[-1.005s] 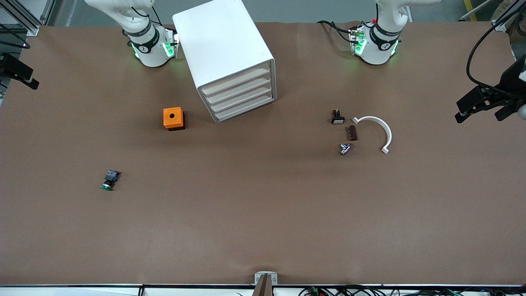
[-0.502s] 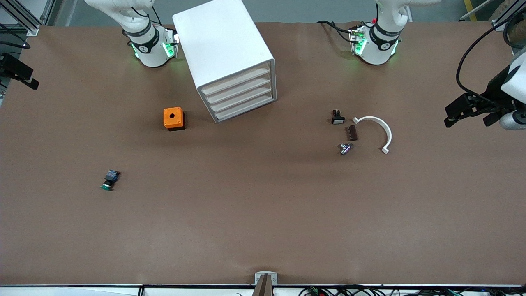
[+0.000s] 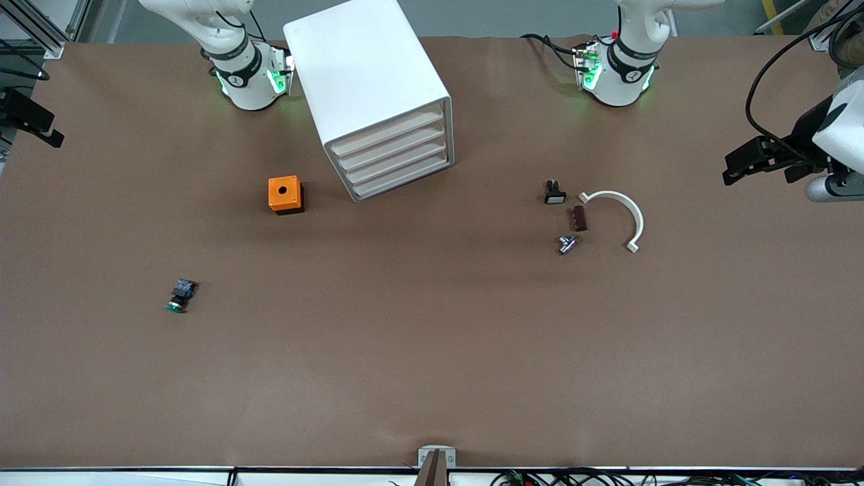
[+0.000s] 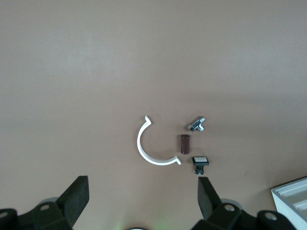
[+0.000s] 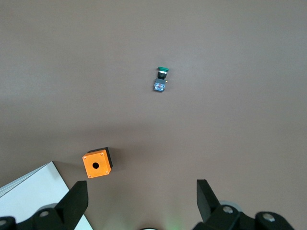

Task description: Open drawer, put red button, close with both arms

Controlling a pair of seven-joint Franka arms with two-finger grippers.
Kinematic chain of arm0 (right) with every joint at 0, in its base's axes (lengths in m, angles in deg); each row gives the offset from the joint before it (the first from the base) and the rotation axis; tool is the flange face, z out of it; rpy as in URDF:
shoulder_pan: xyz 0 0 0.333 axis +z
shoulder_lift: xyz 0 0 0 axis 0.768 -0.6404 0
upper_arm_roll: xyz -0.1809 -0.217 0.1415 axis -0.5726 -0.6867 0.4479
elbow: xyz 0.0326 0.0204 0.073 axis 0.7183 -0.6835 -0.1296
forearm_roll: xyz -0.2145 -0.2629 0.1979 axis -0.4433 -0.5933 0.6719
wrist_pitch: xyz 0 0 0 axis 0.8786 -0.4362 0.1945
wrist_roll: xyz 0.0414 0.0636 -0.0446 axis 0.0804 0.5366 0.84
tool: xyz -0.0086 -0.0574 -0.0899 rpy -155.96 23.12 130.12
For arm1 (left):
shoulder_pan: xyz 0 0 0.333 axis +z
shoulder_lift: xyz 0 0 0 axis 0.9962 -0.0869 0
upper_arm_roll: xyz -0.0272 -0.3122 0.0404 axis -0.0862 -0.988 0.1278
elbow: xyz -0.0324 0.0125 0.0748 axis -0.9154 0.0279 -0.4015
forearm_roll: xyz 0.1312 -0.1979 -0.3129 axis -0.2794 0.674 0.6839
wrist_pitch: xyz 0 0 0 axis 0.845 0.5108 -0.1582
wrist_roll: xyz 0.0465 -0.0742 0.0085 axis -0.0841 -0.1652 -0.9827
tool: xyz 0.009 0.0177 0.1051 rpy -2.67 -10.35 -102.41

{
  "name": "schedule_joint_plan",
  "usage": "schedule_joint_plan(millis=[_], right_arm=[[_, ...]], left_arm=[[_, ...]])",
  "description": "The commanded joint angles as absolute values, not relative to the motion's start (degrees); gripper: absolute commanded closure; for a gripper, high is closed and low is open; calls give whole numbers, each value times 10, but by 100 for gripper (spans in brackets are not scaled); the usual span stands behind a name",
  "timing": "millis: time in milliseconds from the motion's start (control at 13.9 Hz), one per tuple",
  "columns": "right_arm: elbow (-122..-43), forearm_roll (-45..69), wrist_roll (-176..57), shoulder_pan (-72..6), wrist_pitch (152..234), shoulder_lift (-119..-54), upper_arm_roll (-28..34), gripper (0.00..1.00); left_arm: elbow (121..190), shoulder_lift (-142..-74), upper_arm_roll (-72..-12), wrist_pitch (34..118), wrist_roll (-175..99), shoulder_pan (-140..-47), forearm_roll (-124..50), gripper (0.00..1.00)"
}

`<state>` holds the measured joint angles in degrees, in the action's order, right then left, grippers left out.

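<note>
A robotics lab — two white arms (image 3: 236, 67) bolted to a brown-covered table (image 3: 432, 351), cables along its edge.

You have one white cabinet (image 3: 368, 81) on the table (image 3: 432, 351), holding four drawers (image 3: 395, 152) stacked one above another, and one orange box (image 3: 285, 194) with a single hole in its top. You also have one green-capped button (image 3: 180, 296), one white curved piece (image 3: 627, 201), one small brown block (image 3: 579, 218), one small metal fitting (image 3: 567, 244) and one small black part with a white face (image 3: 554, 193). Two arms (image 3: 631, 61) stand by, each with one hand, the left hand (image 3: 759, 158) and the right hand (image 3: 30, 121).
</note>
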<state>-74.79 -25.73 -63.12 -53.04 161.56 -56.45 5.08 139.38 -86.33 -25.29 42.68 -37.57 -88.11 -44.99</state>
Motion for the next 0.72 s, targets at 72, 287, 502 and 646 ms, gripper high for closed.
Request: schedule_joint_plan(millis=[72, 287, 502, 646], right_arm=[[-758, -257, -641, -527, 1620, -554, 49, 0], [-758, -257, -641, -528, 1619, -554, 48, 0], [-758, -258, -641, -528, 1619, -554, 48, 0], [-758, -258, -641, -528, 1620, -554, 48, 0]], left_arm=[[1389, -859, -252, 414, -382, -879, -447, 0], [1388, -859, -252, 414, -382, -879, -448, 0], [1389, -859, -251, 415, -381, -880, -449, 0], [1388, -859, -252, 414, -381, -880, -451, 0]])
